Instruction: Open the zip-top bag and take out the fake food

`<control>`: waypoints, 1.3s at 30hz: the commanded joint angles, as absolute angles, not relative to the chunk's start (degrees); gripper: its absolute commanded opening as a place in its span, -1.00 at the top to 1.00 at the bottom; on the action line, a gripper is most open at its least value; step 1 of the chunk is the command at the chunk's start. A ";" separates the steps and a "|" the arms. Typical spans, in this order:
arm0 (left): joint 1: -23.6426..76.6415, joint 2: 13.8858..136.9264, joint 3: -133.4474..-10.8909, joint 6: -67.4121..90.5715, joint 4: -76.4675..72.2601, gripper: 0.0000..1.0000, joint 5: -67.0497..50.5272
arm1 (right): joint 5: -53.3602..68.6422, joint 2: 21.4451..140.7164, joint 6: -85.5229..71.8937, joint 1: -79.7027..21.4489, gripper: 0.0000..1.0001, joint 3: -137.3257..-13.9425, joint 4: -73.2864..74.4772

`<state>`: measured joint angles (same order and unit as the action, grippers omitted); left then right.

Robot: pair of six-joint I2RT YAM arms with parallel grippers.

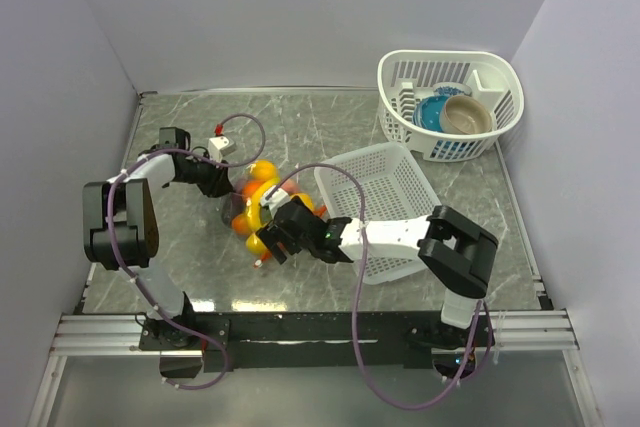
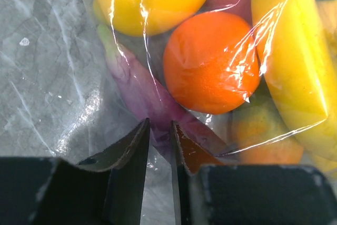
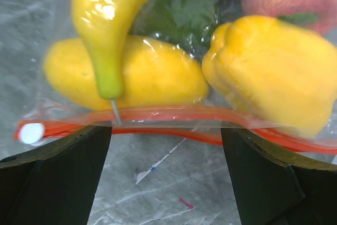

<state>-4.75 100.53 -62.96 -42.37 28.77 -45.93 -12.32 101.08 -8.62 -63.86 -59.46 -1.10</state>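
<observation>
The zip-top bag (image 1: 252, 209) lies on the grey table, stuffed with fake food. In the left wrist view an orange (image 2: 210, 61), a purple eggplant (image 2: 139, 85) and yellow pieces show through the film. My left gripper (image 2: 159, 125) is at the bag's far left end (image 1: 228, 190). Its fingers stand a narrow gap apart, with clear bag film lying between them. My right gripper (image 3: 166, 130) is wide open at the bag's near end (image 1: 265, 247). The red-orange zip strip (image 3: 174, 114) runs across just beyond its fingertips. Behind the strip are a banana (image 3: 100, 25) and a yellow pepper (image 3: 268, 67).
A flat white mesh basket (image 1: 385, 197) sits just right of the bag, under my right arm. A white rack (image 1: 500, 97) at the back right holds a blue bowl (image 1: 432, 112) and a tan bowl (image 1: 468, 115). The small white block (image 1: 221, 145) behind the bag is the camera on my left wrist.
</observation>
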 commanded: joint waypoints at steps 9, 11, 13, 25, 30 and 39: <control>-4.31 98.70 -62.49 -42.80 30.23 0.47 -43.86 | -11.69 98.26 -7.90 -63.28 -0.84 -57.40 -6.85; -4.31 98.35 -62.58 -42.98 30.50 0.47 -43.77 | -11.25 99.05 -8.52 -63.28 -0.82 -57.13 -8.08; -4.31 98.09 -62.49 -42.98 30.50 0.47 -43.68 | -10.72 100.54 -9.05 -63.37 -0.80 -57.30 -8.61; -4.31 98.26 -62.49 -42.28 29.97 0.54 -42.01 | -10.81 95.89 -12.74 -63.37 -0.76 -49.49 -12.21; -4.31 97.56 -62.58 -42.45 30.67 0.56 -42.19 | -11.43 96.41 -12.39 -63.37 -0.76 -48.78 -13.01; -4.31 96.85 -61.88 -43.94 31.38 0.56 -40.70 | -12.92 95.01 -11.69 -63.37 -0.76 -49.31 -13.53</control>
